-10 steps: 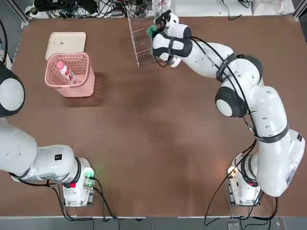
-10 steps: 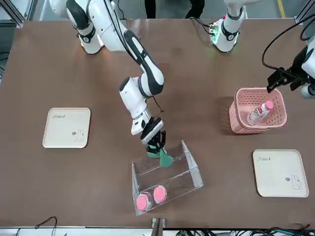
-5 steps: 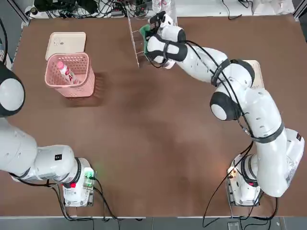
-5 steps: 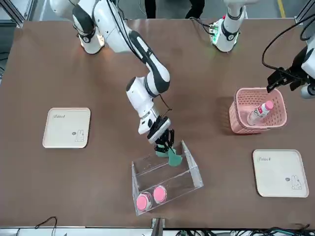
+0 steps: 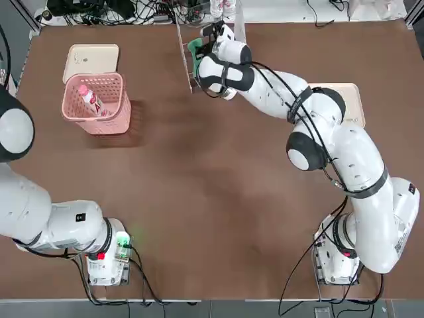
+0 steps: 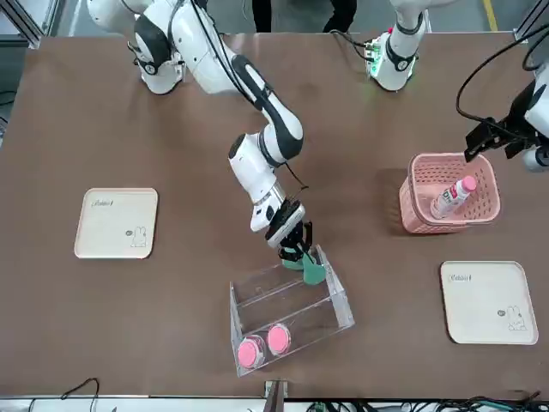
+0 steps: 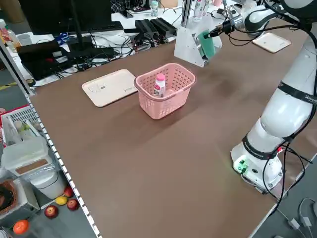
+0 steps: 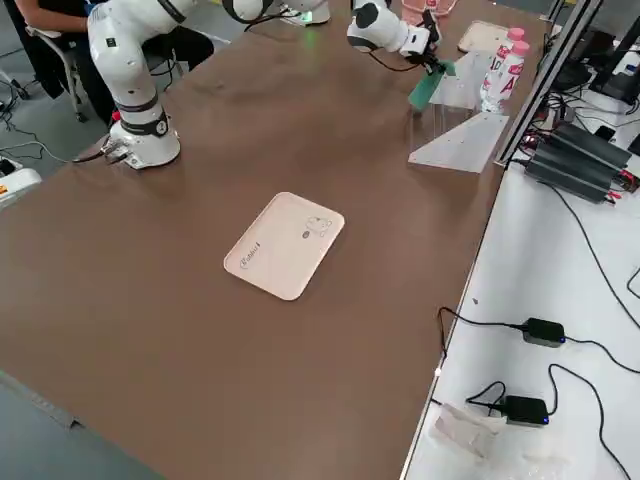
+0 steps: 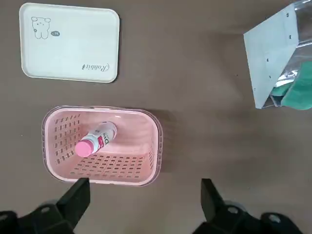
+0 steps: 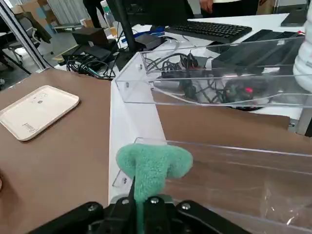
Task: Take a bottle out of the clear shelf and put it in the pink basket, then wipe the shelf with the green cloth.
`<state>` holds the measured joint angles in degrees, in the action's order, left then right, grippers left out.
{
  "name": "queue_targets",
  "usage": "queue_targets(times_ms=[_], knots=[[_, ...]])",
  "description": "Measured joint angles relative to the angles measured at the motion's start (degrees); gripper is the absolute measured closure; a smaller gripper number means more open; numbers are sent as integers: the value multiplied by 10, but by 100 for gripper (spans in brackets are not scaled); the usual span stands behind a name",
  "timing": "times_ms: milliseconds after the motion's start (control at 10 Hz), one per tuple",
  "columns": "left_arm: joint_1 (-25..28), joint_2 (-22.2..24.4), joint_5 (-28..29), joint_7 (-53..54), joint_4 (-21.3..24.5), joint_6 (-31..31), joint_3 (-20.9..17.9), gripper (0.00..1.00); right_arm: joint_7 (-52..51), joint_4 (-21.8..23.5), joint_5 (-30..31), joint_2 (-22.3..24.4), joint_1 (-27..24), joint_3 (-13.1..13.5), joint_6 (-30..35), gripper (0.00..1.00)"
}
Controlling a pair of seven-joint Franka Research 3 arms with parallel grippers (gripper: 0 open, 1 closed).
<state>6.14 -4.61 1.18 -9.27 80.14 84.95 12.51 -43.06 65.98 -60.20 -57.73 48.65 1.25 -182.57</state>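
Your right gripper (image 6: 298, 249) is at the robot-side end of the clear acrylic stepped shelf (image 6: 338, 311), near the side wall closest to the basket, its fingers clamped on the soft teal-green cloth (image 10: 153, 168). Your left gripper (image 9: 146, 187) is parked beyond that wall, by the pale pink perforated basket (image 9: 131, 168), its fingers wide apart. The small white bottle with the pink cap (image 9: 100, 139) is already in that basket, so wiping looks like the step in hand.

Watch the side wall: if you carry the stroke too far toward the basket, the fingers could knock it and push the light shelf askew. Pressing down through such a thin bunch could scrape hard fingertips on the acrylic, and a snagged edge could pull the cloth free. A sweep toward the two pink-capped bottles (image 6: 264, 344) at the shelf's far end could topple them.

The cloth is bunched, its loose folds flopping over the fingertips, with a clear long axis. The bottle leans, its long axis slanting, cap raised and pointing away from the shelf.
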Motion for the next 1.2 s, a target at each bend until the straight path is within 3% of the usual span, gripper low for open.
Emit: queue_targets(times_ms=[500,900,1200], knots=[[0,0,0,0,0,0,0,0,-16,3,7,-9,-19,18,4,95],[0,0,0,0,0,0,0,0,-46,30,44,-5,-46,22,5,95],[0,0,0,0,0,0,0,0,-56,68,55,24,-54,26,17,95]])
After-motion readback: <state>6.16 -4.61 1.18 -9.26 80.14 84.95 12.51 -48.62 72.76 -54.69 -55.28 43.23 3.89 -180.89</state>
